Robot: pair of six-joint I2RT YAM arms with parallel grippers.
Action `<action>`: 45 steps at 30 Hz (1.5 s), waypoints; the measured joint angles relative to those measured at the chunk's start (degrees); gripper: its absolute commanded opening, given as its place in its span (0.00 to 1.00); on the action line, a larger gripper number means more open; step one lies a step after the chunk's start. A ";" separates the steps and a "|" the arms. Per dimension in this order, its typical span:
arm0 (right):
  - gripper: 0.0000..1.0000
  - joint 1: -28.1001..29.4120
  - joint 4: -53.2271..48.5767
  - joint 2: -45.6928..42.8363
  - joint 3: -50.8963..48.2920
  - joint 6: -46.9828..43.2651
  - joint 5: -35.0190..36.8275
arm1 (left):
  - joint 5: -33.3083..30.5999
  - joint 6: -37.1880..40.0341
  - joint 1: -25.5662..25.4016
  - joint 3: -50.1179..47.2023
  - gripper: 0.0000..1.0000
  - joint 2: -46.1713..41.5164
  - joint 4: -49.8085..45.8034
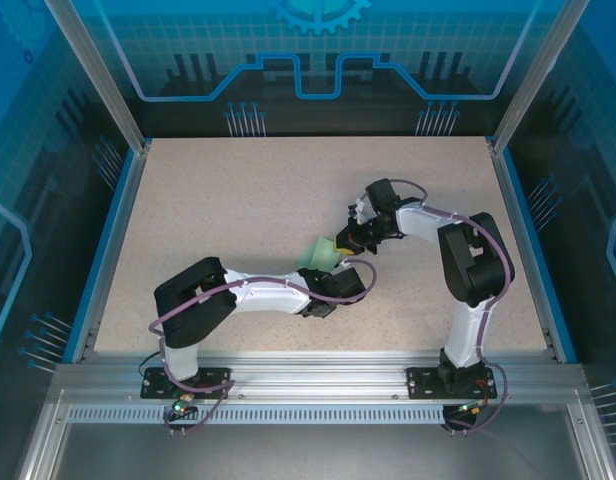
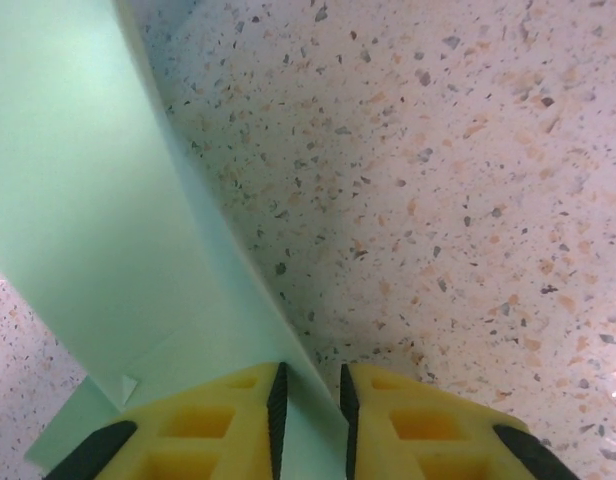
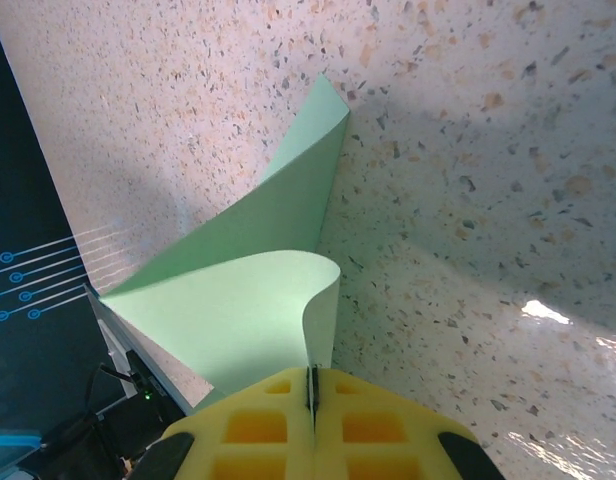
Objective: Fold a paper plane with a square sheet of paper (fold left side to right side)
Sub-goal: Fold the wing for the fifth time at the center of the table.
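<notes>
The square sheet of paper [image 1: 316, 251] is pale mint green and stands lifted and curled off the table near its middle. My right gripper [image 1: 344, 240] holds its right side from the far right. In the right wrist view that gripper [image 3: 312, 378] is shut on an edge of the paper [image 3: 238, 300], which bends up into a loop in front of the pads. My left gripper [image 1: 330, 272] comes from the near side. In the left wrist view its jaws [image 2: 308, 378] stand a narrow gap apart, with a strip of the paper [image 2: 88, 200] running between them.
The speckled tabletop [image 1: 238, 200] lies around the sheet, bounded by blue side rails [image 1: 113, 240] and an aluminium frame at the near edge. A purple cable [image 1: 348, 285] loops over the left wrist beside the paper.
</notes>
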 measured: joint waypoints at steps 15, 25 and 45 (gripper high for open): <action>0.36 -0.37 -1.51 -1.42 0.94 -3.23 3.04 | 12.33 -2.01 6.84 -2.23 0.12 -7.41 2.29; 0.53 -4.09 0.92 -12.61 -4.79 -3.89 8.31 | 32.11 -8.22 18.53 -10.34 0.12 -13.33 10.93; 0.52 -1.57 8.87 -12.96 -12.15 -4.50 8.24 | 63.34 -21.29 32.74 -16.46 0.11 -9.09 29.73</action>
